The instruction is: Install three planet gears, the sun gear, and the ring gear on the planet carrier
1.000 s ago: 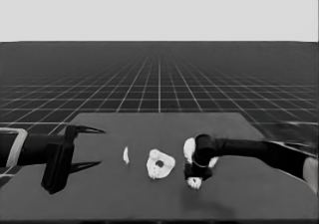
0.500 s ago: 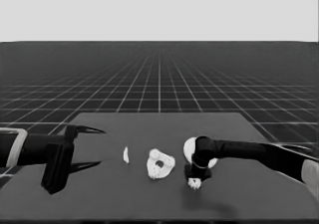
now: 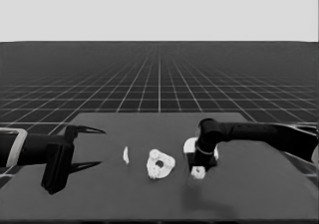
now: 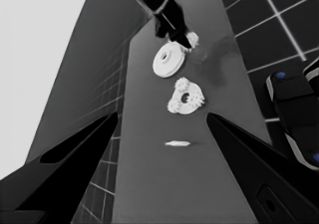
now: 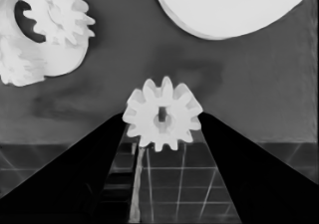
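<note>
Right gripper (image 5: 162, 122): my two fingers are closed on a small gear (image 5: 162, 118), one on either flank, teeth touching both inner edges. The gear is white, with a knobbly rim of short blunt teeth all round and a small slot-like bore in its centre, face-on to my wrist camera. In the head view the same gear (image 3: 198, 172) sits at my fingertips, low over the table (image 3: 259, 184), just in front of the larger round part (image 3: 190, 146).

Larger round part: white, thick disc, mostly hidden behind my arm in the head view; from the left wrist it shows a raised middle and a small centre hole (image 4: 168, 59).

Smaller round part (image 3: 160, 165): white, near the table's middle, between the thin white piece (image 3: 126, 155) and my gripper. It carries three toothed gears (image 4: 196, 99) seated around its central hole.

Left gripper (image 3: 90, 147): parked over the table's left end, fingers spread wide, holding nothing.
</note>
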### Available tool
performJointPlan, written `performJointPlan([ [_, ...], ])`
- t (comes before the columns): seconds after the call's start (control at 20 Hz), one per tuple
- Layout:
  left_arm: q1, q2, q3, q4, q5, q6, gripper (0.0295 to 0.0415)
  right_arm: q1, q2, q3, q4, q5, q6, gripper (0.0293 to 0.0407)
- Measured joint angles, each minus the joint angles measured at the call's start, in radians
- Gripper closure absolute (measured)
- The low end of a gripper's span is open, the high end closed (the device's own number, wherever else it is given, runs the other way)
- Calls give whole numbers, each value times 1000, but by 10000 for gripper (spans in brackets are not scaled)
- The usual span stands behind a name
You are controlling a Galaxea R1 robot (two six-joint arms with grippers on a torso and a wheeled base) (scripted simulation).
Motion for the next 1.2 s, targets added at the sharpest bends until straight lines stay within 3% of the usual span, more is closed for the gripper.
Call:
performJointPlan([
  [0.3, 0, 0, 0, 0, 0, 0, 326, 30, -1, 4, 31, -1, 3, 390],
  [0.45, 0, 0, 0, 0, 0, 0, 326, 63, 426, -472, 64, 3, -41, 390],
  [0.8, 0, 0, 0, 0, 0, 0, 326, 65, 548, -675, 71, 15, -125, 390],
  [0.95, 0, 0, 0, 0, 0, 0, 326, -34, 564, -732, -22, 44, -160, 390],
  [1.2, 0, 0, 0, 0, 0, 0, 326, -56, 570, -751, -43, 54, -171, 390],
])
